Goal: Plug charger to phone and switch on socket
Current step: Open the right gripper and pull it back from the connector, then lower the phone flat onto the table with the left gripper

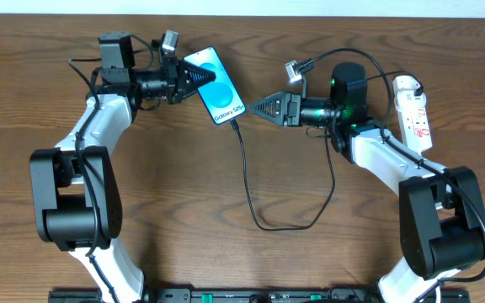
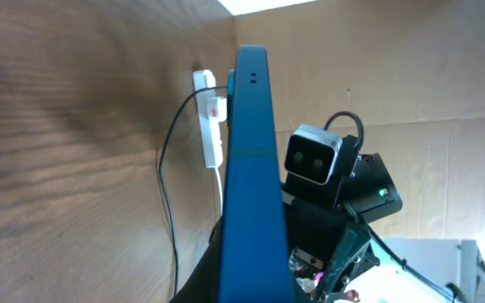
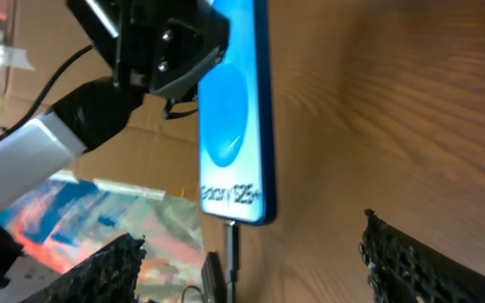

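Observation:
The phone [image 1: 217, 87], with a blue screen, is held on edge at the back left by my left gripper [image 1: 194, 77], which is shut on its top end. It appears edge-on in the left wrist view [image 2: 247, 160] and face-on in the right wrist view [image 3: 234, 109]. The charger's black cable [image 1: 245, 168] loops over the table. Its connector tip [image 3: 231, 240] sits at the phone's bottom port. My right gripper [image 1: 258, 107] is open and empty just right of the phone's lower end, its fingers apart just short of the connector [image 3: 255, 269]. The socket, a white power strip [image 1: 414, 114], lies at the far right.
The charger's white plug head [image 1: 405, 84] sits at the far end of the strip. The strip also shows in the left wrist view [image 2: 211, 126], with the right arm's wrist camera [image 2: 314, 156] facing away from it. The cable loop reaches toward the table's front middle [image 1: 268, 225].

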Action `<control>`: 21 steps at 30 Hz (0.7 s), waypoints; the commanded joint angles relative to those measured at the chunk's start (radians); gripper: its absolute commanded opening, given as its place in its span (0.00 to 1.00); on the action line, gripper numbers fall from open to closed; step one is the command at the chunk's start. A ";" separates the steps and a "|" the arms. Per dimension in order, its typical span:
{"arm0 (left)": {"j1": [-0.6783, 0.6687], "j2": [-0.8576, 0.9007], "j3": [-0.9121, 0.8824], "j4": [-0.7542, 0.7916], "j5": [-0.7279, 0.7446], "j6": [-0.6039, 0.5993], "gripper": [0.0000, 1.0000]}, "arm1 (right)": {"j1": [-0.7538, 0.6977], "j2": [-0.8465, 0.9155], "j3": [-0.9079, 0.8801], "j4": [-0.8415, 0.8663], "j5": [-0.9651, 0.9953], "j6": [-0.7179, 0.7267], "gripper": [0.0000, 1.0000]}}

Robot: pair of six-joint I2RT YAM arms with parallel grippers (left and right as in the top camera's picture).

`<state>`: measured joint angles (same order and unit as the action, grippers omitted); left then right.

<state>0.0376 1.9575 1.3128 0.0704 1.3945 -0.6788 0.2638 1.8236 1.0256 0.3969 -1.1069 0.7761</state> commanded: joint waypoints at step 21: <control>-0.002 0.012 0.000 -0.515 -0.490 0.286 0.07 | 0.041 -0.003 0.006 -0.235 0.226 -0.190 0.91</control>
<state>0.0376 1.9575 1.3010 -0.4446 0.9051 -0.4137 0.2947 1.8240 1.0260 0.1631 -0.8967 0.6155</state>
